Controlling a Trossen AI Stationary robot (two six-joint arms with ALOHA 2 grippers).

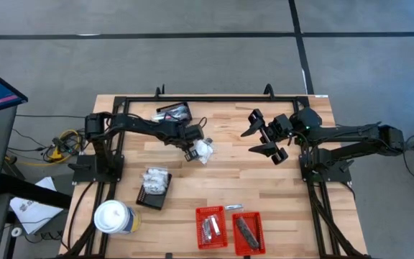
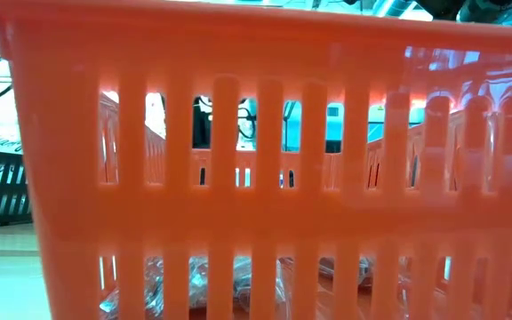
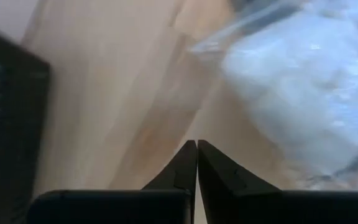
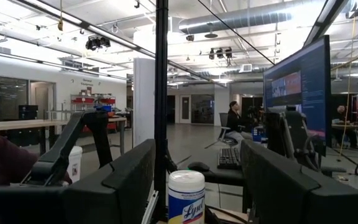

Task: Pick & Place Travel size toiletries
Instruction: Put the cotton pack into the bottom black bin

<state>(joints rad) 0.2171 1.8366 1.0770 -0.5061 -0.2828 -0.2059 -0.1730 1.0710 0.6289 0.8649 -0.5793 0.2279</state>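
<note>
Stood on the wooden table: two red slotted baskets side by side at the near edge, a black basket left of them, a large white lidded wipes canister at the near left corner. Beyond, a seated person.

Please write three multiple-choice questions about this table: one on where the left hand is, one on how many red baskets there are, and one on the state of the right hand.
1. Where is the left hand?
A. over the red baskets
B. beside the white clear-wrapped packet
C. at the wipes canister

2. How many red baskets stand on the table?
A. one
B. two
C. four

3. How are the fingers of the right hand?
A. spread apart
B. shut on a packet
C. shut on nothing

Key: 1 B, the high view shows it next to the packet. 2 B, two stand side by side at the near edge. 3 A, the high view shows a wide gap, with nothing held.
</note>
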